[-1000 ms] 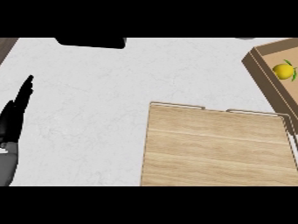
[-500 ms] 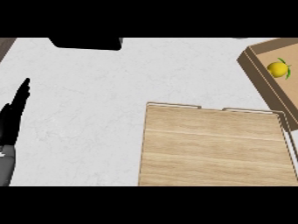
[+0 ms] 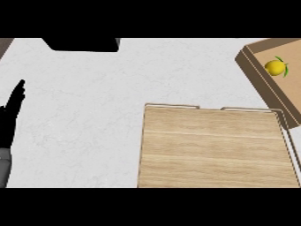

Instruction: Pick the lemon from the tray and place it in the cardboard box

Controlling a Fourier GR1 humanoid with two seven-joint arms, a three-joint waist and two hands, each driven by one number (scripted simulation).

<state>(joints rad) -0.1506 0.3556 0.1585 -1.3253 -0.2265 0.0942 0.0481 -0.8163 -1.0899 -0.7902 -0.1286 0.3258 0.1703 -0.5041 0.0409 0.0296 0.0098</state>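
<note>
Resting in the brown cardboard box (image 3: 296,84) at two o'clock, the round yellow lemon (image 3: 276,67) shows green leaves pointing right; left robot hand (image 3: 4,124) straight-fingered at nine o'clock.

- A small yellow lemon (image 3: 276,67) with green leaves is sitting inside the brown cardboard box (image 3: 253,70) at the upper right.
- The light wooden tray (image 3: 214,148) is lying just beside it.
- The black left hand (image 3: 3,126) is resting open at the left edge, fingers up.

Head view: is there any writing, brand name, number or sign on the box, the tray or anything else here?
None: the cardboard box, the wooden tray, the lemon and the counter carry no readable text, label or sign.
</note>
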